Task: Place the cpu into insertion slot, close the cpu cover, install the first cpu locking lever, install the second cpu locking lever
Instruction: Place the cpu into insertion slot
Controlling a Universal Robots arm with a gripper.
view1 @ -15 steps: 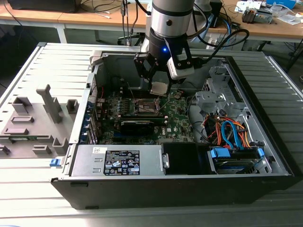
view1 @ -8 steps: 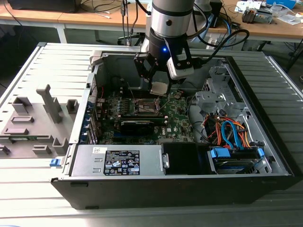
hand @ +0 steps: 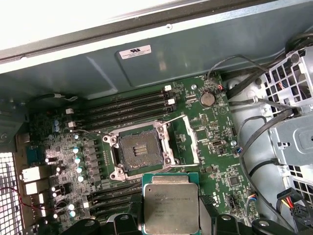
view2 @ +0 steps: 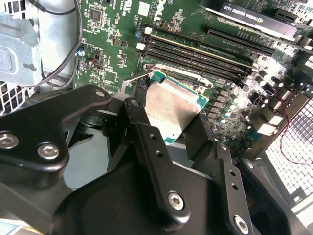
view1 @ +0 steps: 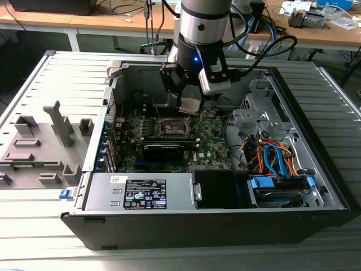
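Your pincer [view1: 190, 101] grips the cpu [view2: 171, 104] by its edges, holding it above the board [hand: 217, 161], near the insertion slot [hand: 140, 152] but not in it. The slot lies bare, the cpu cover [hand: 190, 139] tipped up beside it: I judge every step remains. The first wrist view shows that open slot; the second wrist view, the grip.

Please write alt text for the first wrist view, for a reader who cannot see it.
The gripper holds the cpu, metal face toward the camera, over a green motherboard. Nearby the insertion slot lies empty, its cpu cover swung open.
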